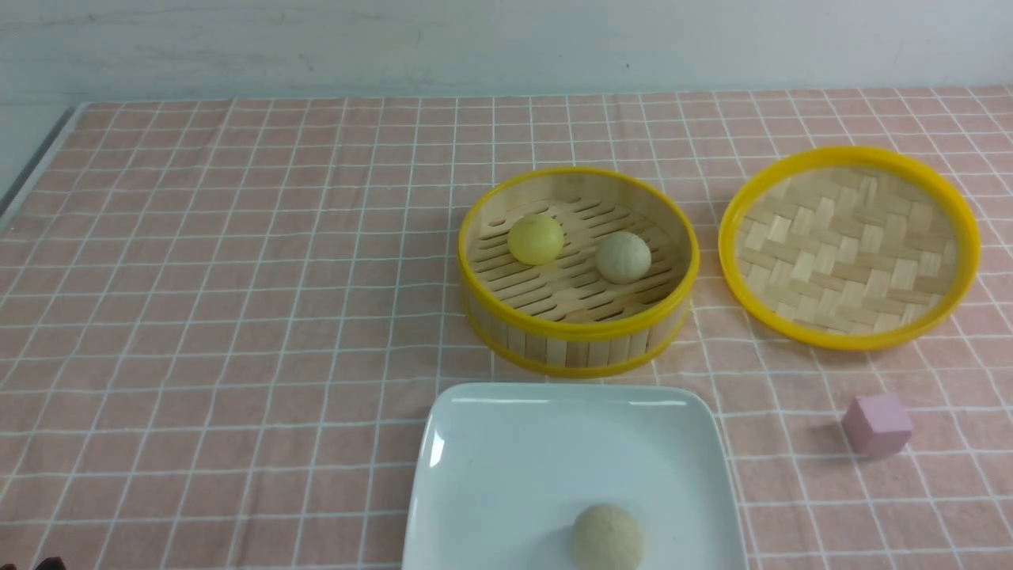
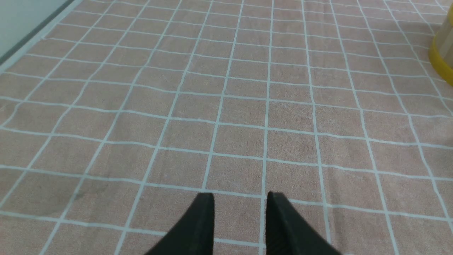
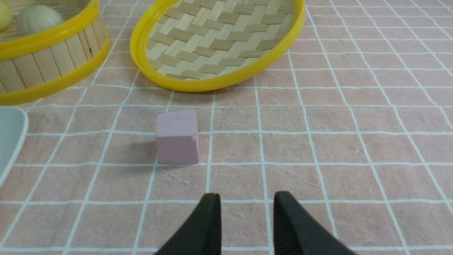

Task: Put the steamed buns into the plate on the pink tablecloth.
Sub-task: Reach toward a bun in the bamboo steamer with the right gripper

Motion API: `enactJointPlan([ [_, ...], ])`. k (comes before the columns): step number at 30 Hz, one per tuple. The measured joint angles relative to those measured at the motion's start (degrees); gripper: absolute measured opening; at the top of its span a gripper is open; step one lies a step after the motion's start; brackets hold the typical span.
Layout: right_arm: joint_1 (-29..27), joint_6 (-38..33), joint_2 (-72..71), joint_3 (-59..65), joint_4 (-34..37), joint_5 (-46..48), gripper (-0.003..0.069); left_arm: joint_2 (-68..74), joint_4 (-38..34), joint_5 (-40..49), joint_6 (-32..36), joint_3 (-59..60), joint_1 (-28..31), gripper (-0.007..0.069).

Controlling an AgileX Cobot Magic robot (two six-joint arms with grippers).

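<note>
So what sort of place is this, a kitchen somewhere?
More likely a staged test table than a real kitchen: a pink tablecloth against a bare wall, a bamboo steamer and plate holding steamed buns, and a stray pink cube no cook would need.

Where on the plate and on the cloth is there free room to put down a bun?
The plate is bare except one greyish bun at its near edge. The tablecloth left of the steamer is wide open. On the right it is tighter: the lid and the pink cube sit near each other.
</note>
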Motion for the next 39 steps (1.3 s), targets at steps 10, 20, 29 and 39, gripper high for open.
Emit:
enactJointPlan([
  [10, 0.0, 0.0, 0.0, 0.0, 0.0, 0.0, 0.0237, 0.0, 0.0, 0.0, 0.0, 0.0, 0.0, 0.0240],
  [20, 0.0, 1.2, 0.0, 0.1, 2.0, -0.3, 0.0237, 0.0, -0.4, -0.1, -1.3, 0.0, 0.0, 0.0240],
  [29, 0.0, 18.0, 0.0, 0.6, 34.2, 0.1, 0.0237, 0.0, -31.8, -5.6, -30.6, 0.5, 0.0, 0.0240],
  [39, 0.0, 18.0, 0.0, 0.7, 42.1, -1.3, 0.0237, 0.0, -41.6, -8.7, -38.4, 0.5, 0.0, 0.0240],
])
